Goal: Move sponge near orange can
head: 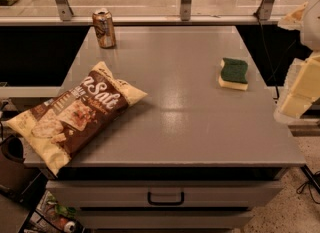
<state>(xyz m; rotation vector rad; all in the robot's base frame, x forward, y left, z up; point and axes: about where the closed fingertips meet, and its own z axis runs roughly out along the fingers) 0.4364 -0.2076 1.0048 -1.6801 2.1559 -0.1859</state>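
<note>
— Where do things stand?

— The sponge (234, 73) lies on the right of the tabletop (190, 102), well apart from the orange can (104, 28), which stands upright at the far left corner. The tool (300, 89) hangs off the right edge. Wide or narrow, I cannot tell.

— Risks?

— Probably a shallow grip slipping off the soft foam, or the carried sponge knocking the orange can over on arrival.

Large pale letters reading "aSalt" cross the brown-and-cream snack bag (75, 114) at lower left, the orange can (104, 28) at upper left carries markings too small to read, and the gripper (300, 94) sits at the right edge.
</note>
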